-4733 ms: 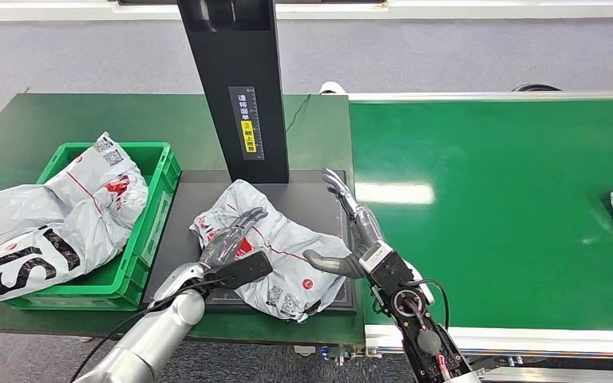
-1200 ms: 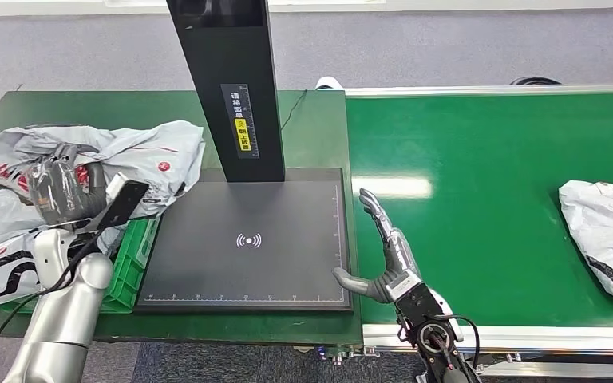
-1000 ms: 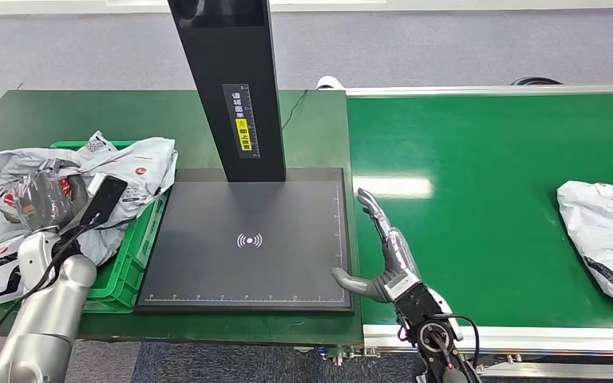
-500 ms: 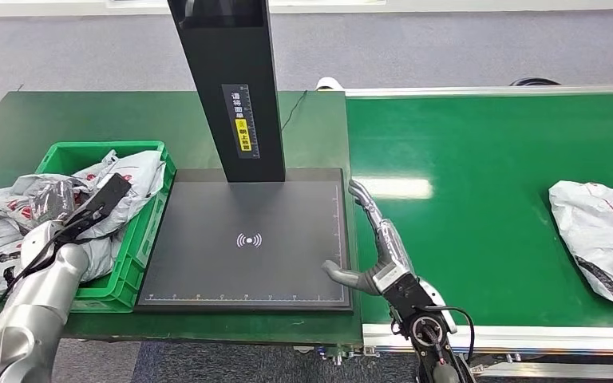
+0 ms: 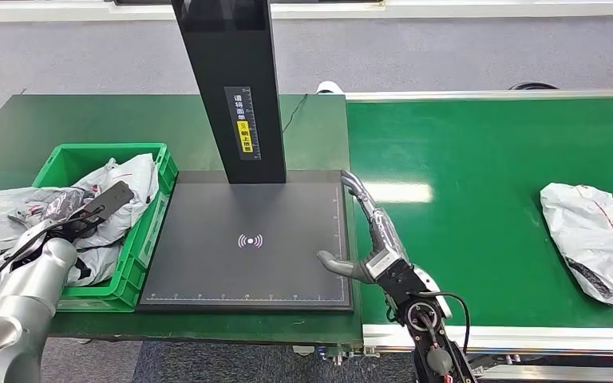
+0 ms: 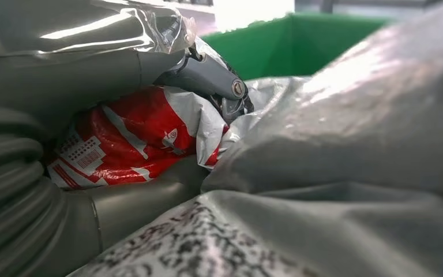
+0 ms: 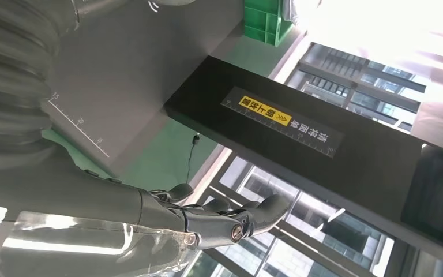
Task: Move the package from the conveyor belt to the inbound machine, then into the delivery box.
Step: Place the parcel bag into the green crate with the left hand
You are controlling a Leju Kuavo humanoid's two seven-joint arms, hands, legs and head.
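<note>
Head view: the left hand (image 5: 62, 214) has come down into the green box (image 5: 148, 231), carrying the package (image 5: 120, 185) that a second ago hung above the rim. The package now lies among the other bags (image 5: 0, 215) in the box, with the fingers down in its folds. The scanner pad (image 5: 247, 239) under the black post (image 5: 235, 88) is bare. The right hand (image 5: 367, 239) rests open at the pad's edge nearest the belt (image 5: 487, 199), fingers straight and apart, thumb out over the pad, holding nothing. A second package (image 5: 595, 239) on the belt has drifted nearer to those fingers but is well apart from them.

Left wrist view: the fingers (image 6: 207, 75) and thumb are closed on a red-and-white fold of the package (image 6: 132, 135), with more grey bag plastic pressed close around them. The grasp has not been let go.

Right wrist view: the right hand's fingers (image 7: 231, 222) reach out empty, the labelled post (image 7: 300, 133) beyond them.

The drop into the box looks all but done; letting go likely remains.
</note>
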